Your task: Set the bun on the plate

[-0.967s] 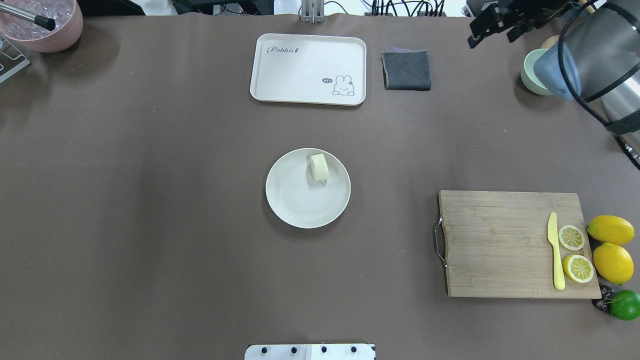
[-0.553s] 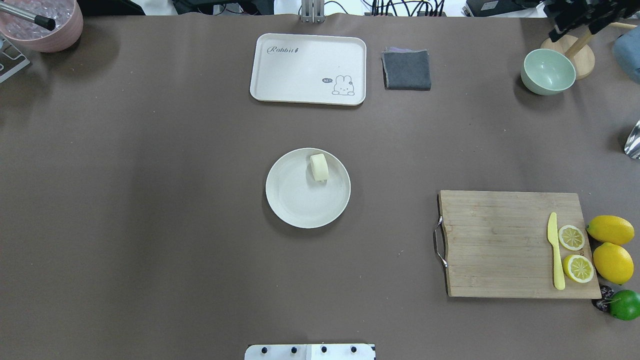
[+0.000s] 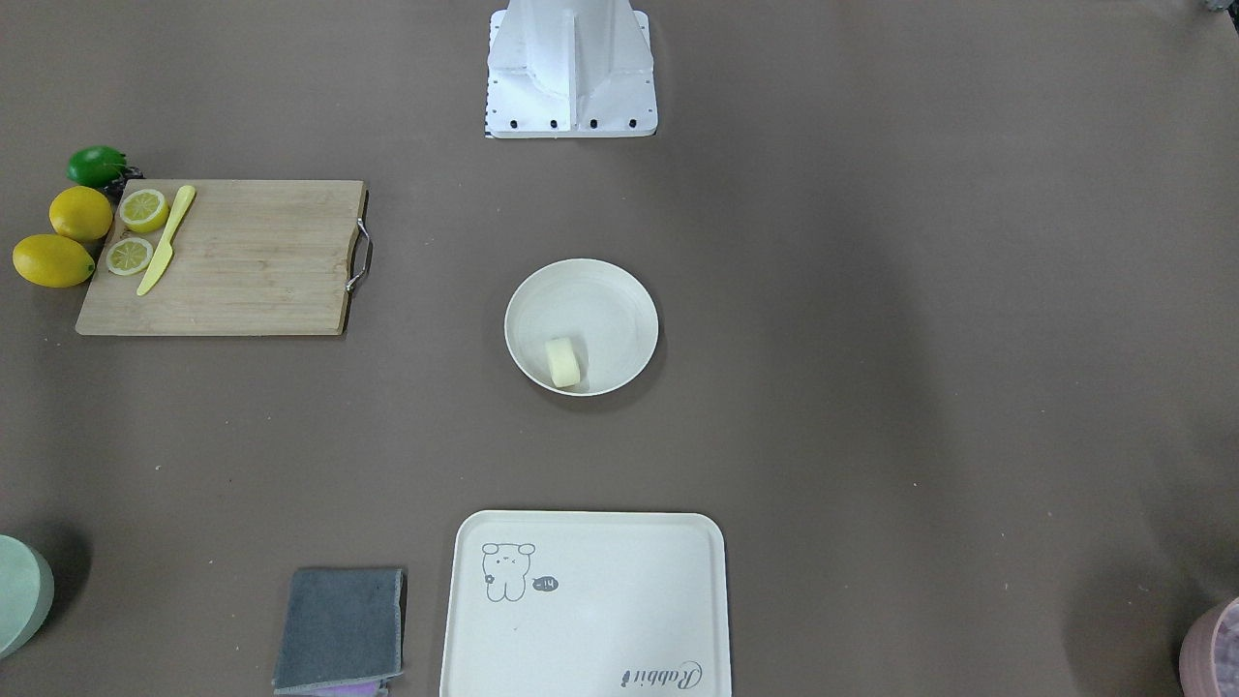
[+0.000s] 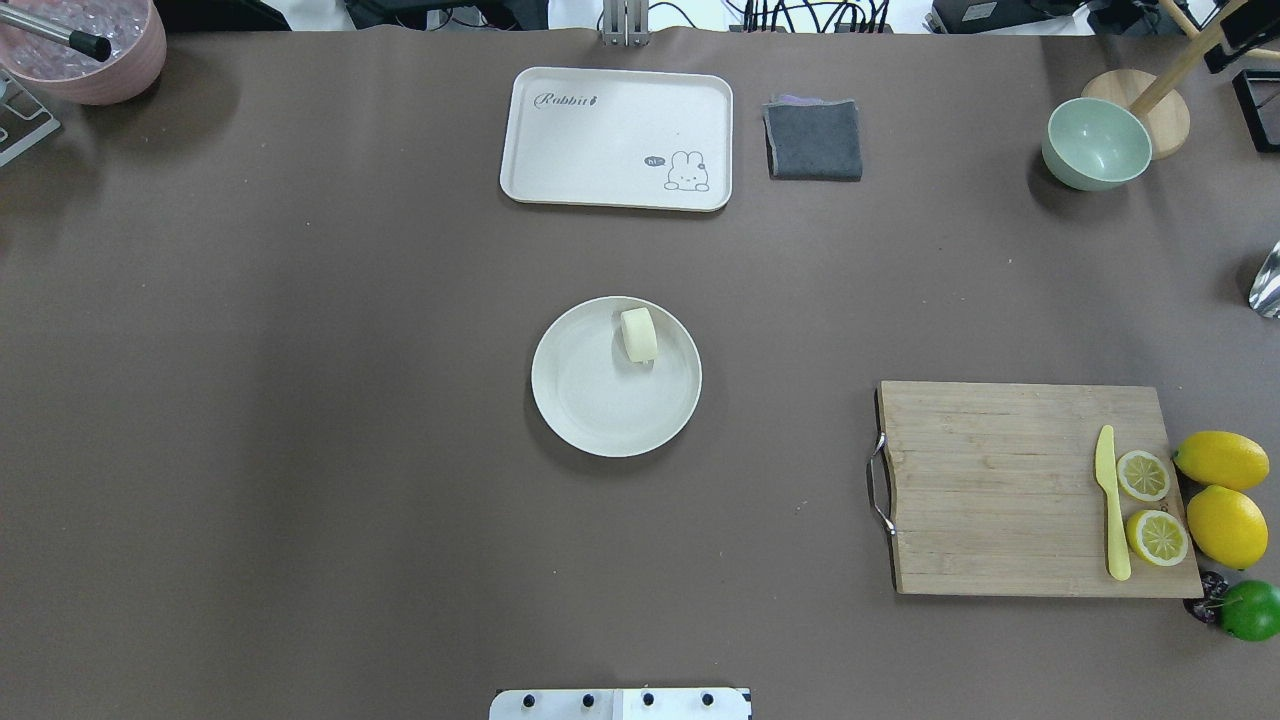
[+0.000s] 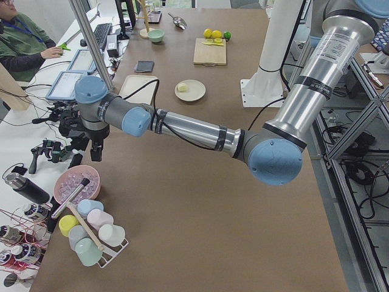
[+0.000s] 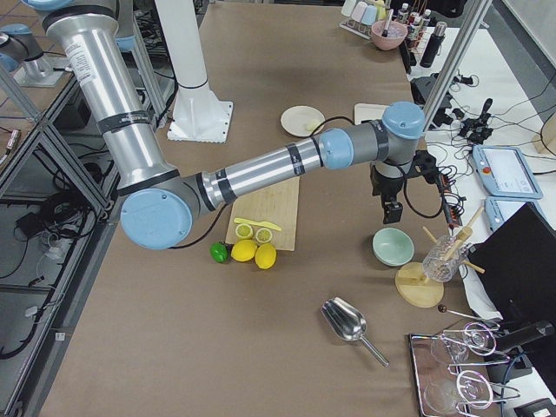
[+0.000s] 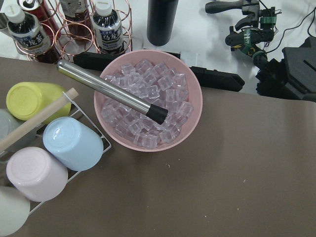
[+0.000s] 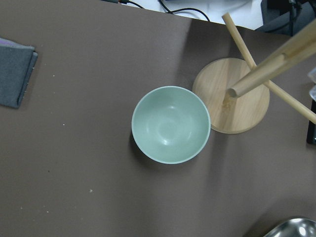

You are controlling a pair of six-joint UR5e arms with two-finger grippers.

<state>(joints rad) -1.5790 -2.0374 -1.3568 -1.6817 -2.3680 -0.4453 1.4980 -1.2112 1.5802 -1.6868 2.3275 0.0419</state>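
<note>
Only the side views show the left gripper point(image 5: 85, 152), by the pink ice bowl point(image 7: 190, 126), and the right gripper point(image 6: 393, 208), above the green bowl point(image 8: 171, 124); both are open. The bun point(image 4: 638, 334) lies on the plate point(image 4: 590, 405), near its rim.
</note>
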